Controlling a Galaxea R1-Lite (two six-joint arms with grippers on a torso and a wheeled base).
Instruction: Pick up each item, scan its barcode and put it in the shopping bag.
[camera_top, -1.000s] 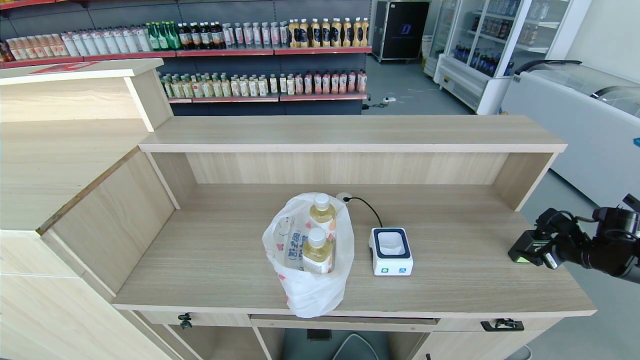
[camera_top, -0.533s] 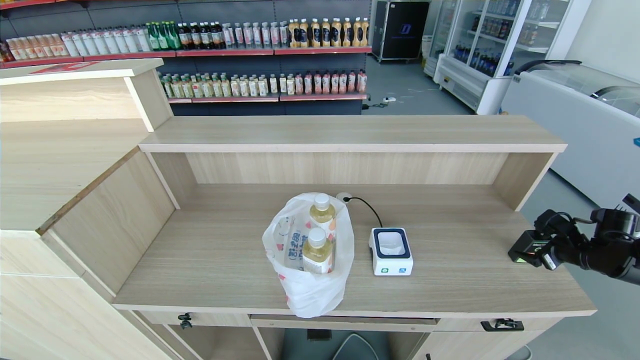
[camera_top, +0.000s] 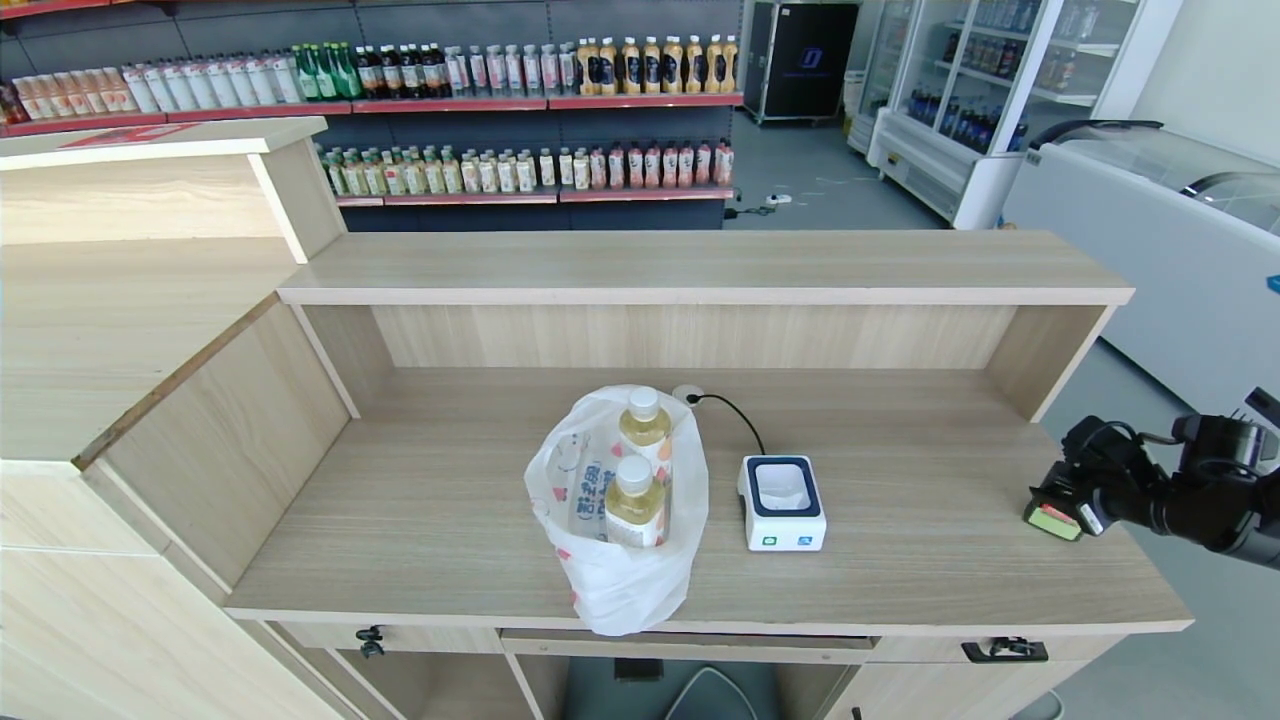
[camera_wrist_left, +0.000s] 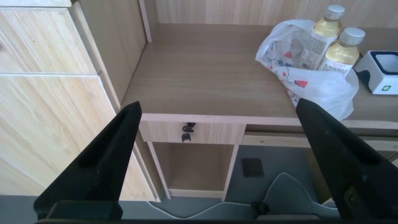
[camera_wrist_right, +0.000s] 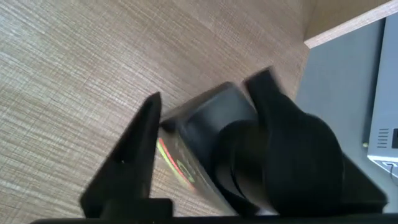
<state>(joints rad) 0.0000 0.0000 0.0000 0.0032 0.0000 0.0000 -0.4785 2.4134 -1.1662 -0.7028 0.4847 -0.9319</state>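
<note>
Dips and rolls the small dark box (camera_top: 1048, 520), clamped in the right gripper (camera_top: 1065, 502), baring its green-and-red face, probably heading for the scanner (camera_top: 785, 500) next.

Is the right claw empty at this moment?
No, the right claw grips a dark item with a green label over the counter's right end.

The dark item (camera_wrist_right: 211, 121) is blurred within the right gripper (camera_wrist_right: 205, 87); beside the scanner (camera_top: 783, 500), the bottles' (camera_top: 634, 500) bases are hidden by the shopping bag (camera_top: 620, 585).
</note>
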